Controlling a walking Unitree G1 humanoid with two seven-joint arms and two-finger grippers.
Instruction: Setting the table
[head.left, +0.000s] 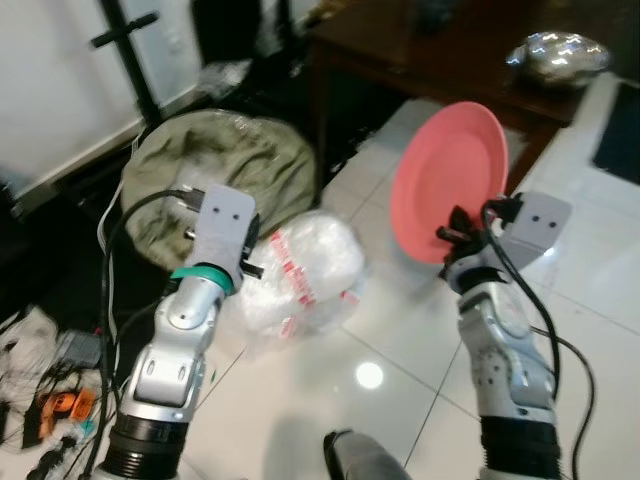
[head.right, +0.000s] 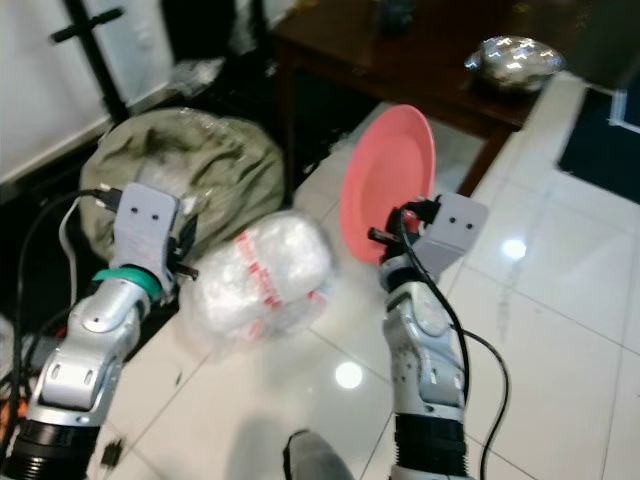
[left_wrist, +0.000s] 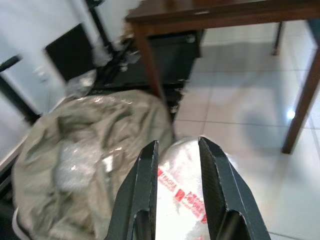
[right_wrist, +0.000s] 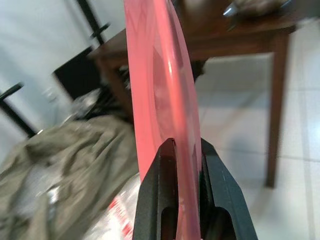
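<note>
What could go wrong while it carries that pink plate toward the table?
The right gripper pinches the pink plate only at its lower rim, with the plate standing on edge, so it could slip or swing and fall on the hard tiled floor. The clear plastic bag lies close ahead, a likely tripping hazard. The plate could also knock the wooden table edge.

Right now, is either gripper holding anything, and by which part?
The right gripper pinches the pink plate by its lower rim, held on edge. The left gripper holds nothing.
</note>
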